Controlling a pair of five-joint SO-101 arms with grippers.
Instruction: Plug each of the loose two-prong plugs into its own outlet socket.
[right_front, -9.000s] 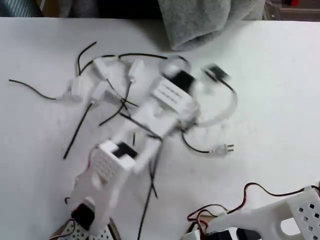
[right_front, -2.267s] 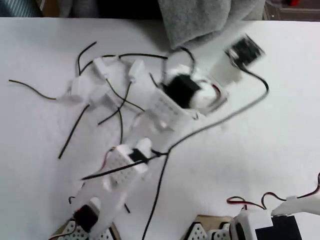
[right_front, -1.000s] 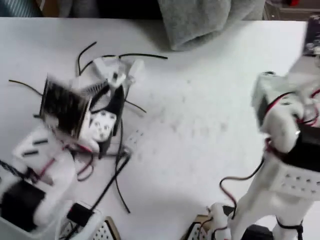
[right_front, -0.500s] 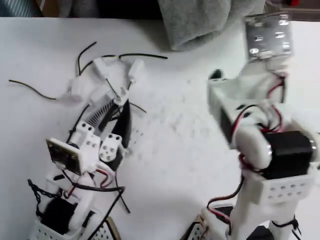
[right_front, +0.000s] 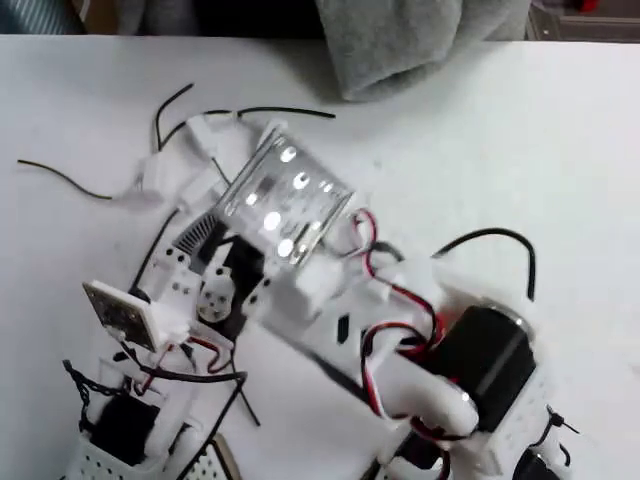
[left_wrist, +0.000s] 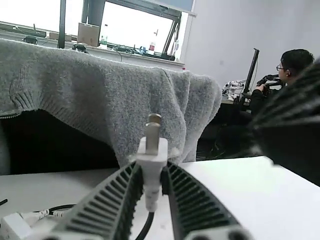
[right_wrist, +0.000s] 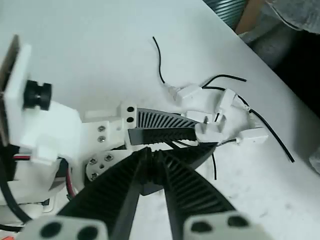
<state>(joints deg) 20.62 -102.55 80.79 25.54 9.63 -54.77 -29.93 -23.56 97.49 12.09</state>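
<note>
- While the left gripper (left_wrist: 151, 172) clamps the white two-prong plug (left_wrist: 152, 150) between its ribbed fingers, the plug's prongs point up.
- Right gripper (right_wrist: 149, 159) hangs near the plug, fingers pinched together on nothing.
- Loose white outlet sockets (right_front: 207, 132) lie just beyond the plug.
- Grey sweater (left_wrist: 90, 100) drapes well behind the plug.
</note>
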